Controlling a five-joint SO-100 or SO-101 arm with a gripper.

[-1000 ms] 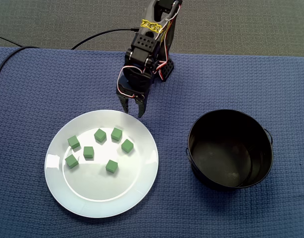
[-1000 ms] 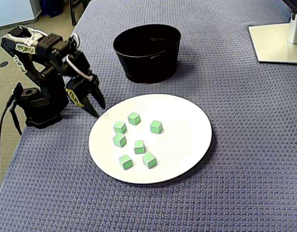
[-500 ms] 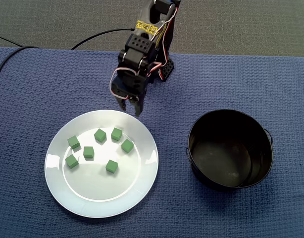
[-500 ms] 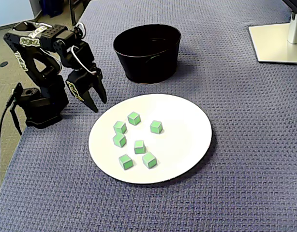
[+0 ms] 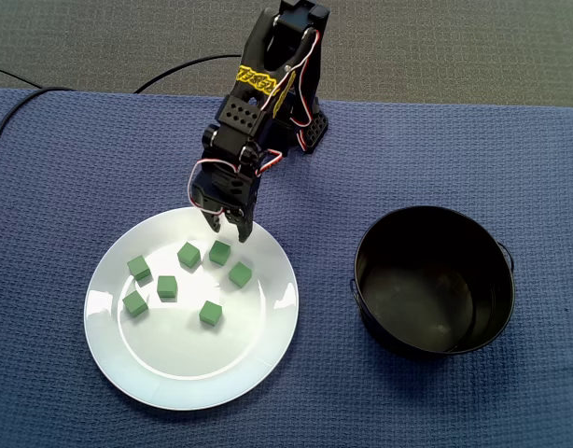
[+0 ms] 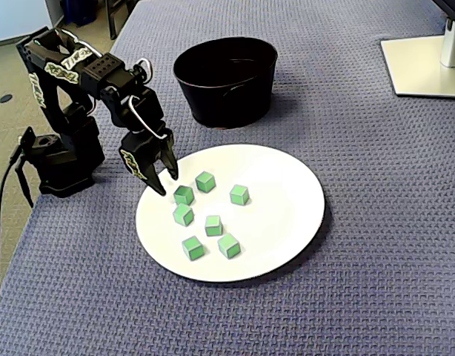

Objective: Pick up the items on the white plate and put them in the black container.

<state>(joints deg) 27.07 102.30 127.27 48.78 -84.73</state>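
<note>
Blue cloth (image 5: 81,168), white stand base (image 6: 424,63)

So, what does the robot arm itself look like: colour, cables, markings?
The arm is black, with a yellow patterned label. Thin white and red wires loop along it. Its gripper has two dark pointed fingers. A black cable leaves the base.

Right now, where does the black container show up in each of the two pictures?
In a fixed view, the black container sits right of centre, to the right of the white plate.
In a fixed view, the black container sits at top centre, beyond the white plate.
Shared landmark: the white plate, which lies beside the container in both fixed views.
</note>
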